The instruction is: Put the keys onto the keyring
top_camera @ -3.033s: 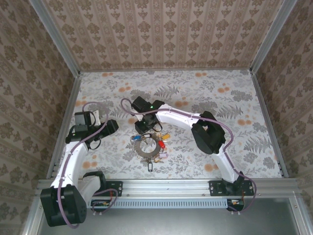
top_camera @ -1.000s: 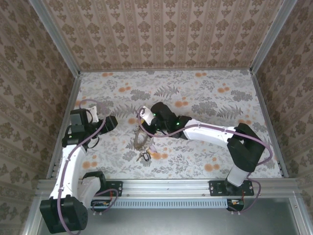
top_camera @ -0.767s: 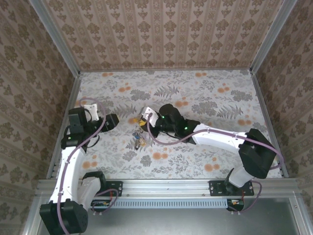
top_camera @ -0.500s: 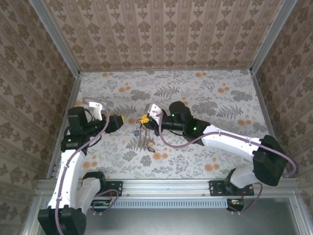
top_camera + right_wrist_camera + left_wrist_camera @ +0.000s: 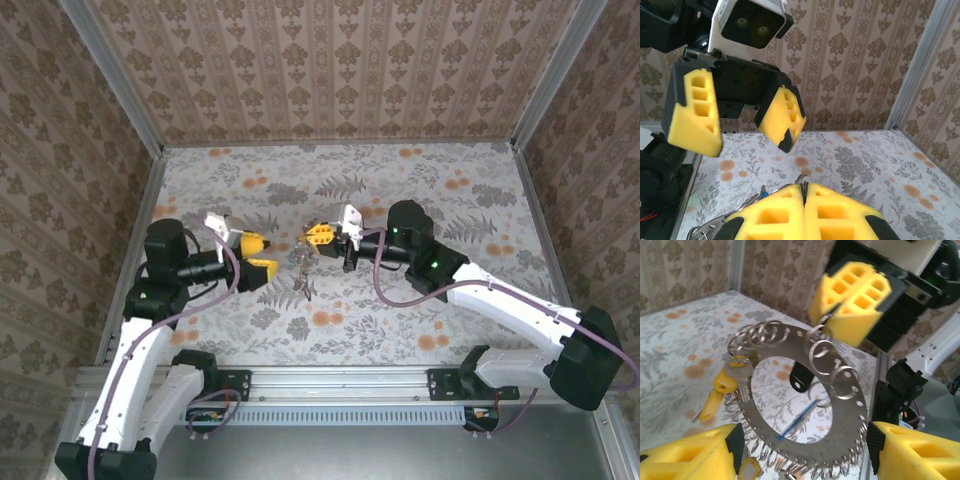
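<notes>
Floral tabletop (image 5: 470, 200) beneath flat, hole-punched silvery keyring (image 5: 846, 386) and yellow-headed keys (image 5: 722, 385).

the table (image 5: 400, 180) has this busy floral covering, pale with grey-green fern leaves (image 5: 345, 185) and little orange blossoms (image 5: 322, 318) scattered all over. three walls (image 5: 330, 70) box it in, all papered in a brown and cream damask stripe. bare aluminium posts run up the back corners, one on the left (image 5: 110, 75) and one on the right (image 5: 555, 75). along the near edge there's a metal rail (image 5: 340, 380) with a slotted strip (image 5: 340, 412) just below it, then a plain grey surface (image 5: 400, 455).
</notes>
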### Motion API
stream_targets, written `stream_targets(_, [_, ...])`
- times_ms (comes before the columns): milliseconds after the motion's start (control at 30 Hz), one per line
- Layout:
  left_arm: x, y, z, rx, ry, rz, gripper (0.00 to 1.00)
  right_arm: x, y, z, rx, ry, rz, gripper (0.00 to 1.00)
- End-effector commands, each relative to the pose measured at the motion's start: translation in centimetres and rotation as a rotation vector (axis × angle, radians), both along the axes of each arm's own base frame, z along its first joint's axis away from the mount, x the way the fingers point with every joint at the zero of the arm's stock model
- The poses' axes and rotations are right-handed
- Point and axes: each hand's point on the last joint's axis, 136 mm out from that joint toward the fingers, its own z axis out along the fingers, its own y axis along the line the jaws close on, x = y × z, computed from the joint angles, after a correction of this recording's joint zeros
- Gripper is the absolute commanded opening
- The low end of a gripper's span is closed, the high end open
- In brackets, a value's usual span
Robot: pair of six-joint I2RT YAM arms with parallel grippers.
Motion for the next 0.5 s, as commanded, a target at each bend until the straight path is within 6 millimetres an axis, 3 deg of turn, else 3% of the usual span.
stream_targets(0, [-1.3,-0.7,1.0,-0.015,-0.153,-0.053,0.69,-2.6,-0.7,2.1,0.032,-0.105,0.113,0.0])
stream_targets(167, [-2.6,-1.1,1.7,-0.01,-0.252,-0.087,0.69,-3.7,-1.1,1.9,0.0,-0.125,0.156,0.0])
stream_targets(467, [-2.6,-0.9,2.8,0.053,-0.344,-0.057,0.66,-6.2,-1.3,3.3,-0.001,-0.076,0.289,0.0])
